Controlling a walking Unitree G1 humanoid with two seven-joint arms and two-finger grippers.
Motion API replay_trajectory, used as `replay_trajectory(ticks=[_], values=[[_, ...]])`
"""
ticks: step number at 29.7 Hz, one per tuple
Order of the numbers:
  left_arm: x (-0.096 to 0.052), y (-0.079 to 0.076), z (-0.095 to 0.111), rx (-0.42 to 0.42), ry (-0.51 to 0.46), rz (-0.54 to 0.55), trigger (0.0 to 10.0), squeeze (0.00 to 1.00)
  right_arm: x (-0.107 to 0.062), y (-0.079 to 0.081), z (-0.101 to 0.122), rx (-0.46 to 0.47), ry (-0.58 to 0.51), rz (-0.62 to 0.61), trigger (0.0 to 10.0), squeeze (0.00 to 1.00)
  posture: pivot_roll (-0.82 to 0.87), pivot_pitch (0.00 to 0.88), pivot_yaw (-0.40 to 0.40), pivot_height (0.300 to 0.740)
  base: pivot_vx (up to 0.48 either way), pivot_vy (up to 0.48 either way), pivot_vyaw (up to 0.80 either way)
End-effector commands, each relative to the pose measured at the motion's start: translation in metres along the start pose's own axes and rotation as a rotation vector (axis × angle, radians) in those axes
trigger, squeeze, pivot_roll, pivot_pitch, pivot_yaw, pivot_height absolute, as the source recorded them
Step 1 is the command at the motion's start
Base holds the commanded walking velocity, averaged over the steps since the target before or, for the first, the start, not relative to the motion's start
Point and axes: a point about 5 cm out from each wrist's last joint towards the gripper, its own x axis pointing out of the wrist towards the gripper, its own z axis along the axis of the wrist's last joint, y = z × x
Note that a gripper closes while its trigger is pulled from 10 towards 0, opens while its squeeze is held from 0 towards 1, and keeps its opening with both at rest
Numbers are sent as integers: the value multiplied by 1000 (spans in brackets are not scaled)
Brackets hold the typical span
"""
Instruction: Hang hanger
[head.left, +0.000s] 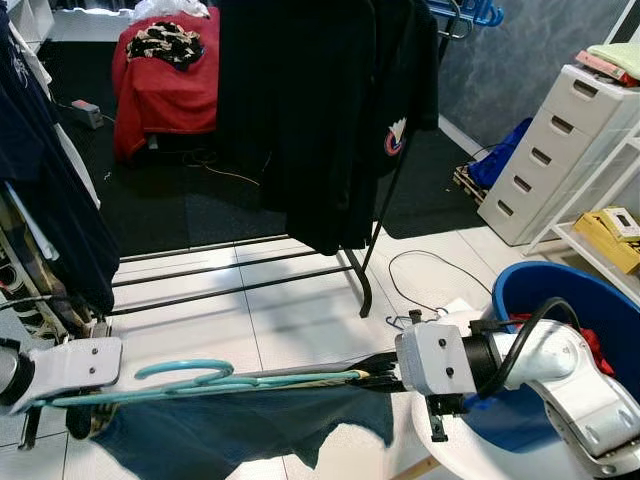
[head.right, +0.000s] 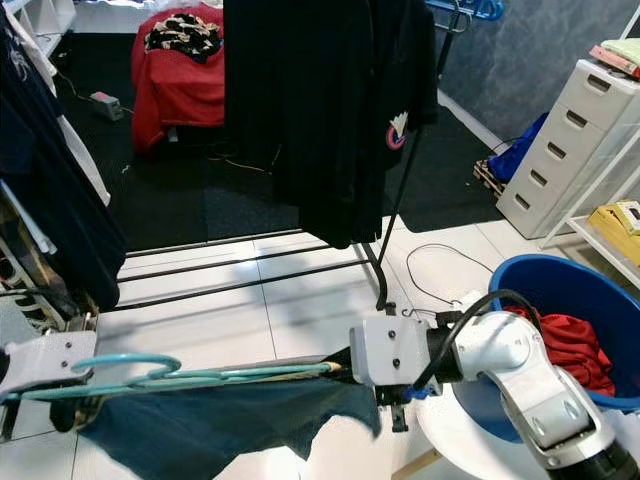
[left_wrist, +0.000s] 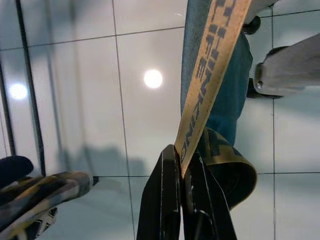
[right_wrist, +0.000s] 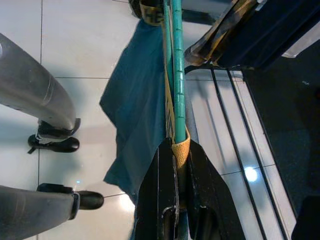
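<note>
A teal hanger (head.left: 200, 380) lies level, low over the white tiled floor (head.left: 270, 310), stretched between the two grippers with its hook curling up near the left end. A dark teal garment (head.left: 230, 430) hangs from the two grippers by a mustard waistband (left_wrist: 210, 85) printed with black capital letters; the lettering is seen at a steep angle and I cannot read the word for sure.

The right gripper (right_wrist: 176, 150) has its black fingers pressed together on the hanger bar and a fold of the waistband. The left gripper (left_wrist: 181, 165) pinches the waistband between fingers closed tight at the other end.

Behind stands a black clothes rack (head.left: 355, 260) with a black jacket (head.left: 320, 110) bearing a small round red-and-blue badge. Beside the right arm is a blue basket (head.left: 570, 300) holding red cloth, and beyond it a white drawer unit (head.left: 550, 150). A red-covered seat (head.left: 165, 80) sits on the dark carpet farther back.
</note>
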Motion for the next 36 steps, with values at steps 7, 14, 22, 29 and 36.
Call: replay_trajectory(ticks=[7, 14, 22, 29, 36], values=[[-13, -1, -13, -19, 64, -13, 10000, 0, -5, 6, -5, -14, 43, 36, 10000, 0, -60, 236, -41, 740, 0, 0, 0], [-15, 7, -13, -4, 79, 5, 10000, 0, -9, 28, -10, 25, 81, 180, 10000, 0, -70, 238, -48, 740, 0, 0, 0], [-19, 10, -11, 16, 90, -15, 10000, 0, -12, 42, -26, 24, 150, 206, 10000, 0, -66, 244, -44, 740, 0, 0, 0], [-17, -1, -17, 6, 102, -59, 10000, 0, -12, 9, -17, -41, 112, 33, 10000, 0, -66, 247, -45, 740, 0, 0, 0], [-17, -5, -20, 0, 105, -78, 10000, 0, -15, 2, -21, -65, 142, 3, 10000, 0, -64, 250, -44, 740, 0, 0, 0]])
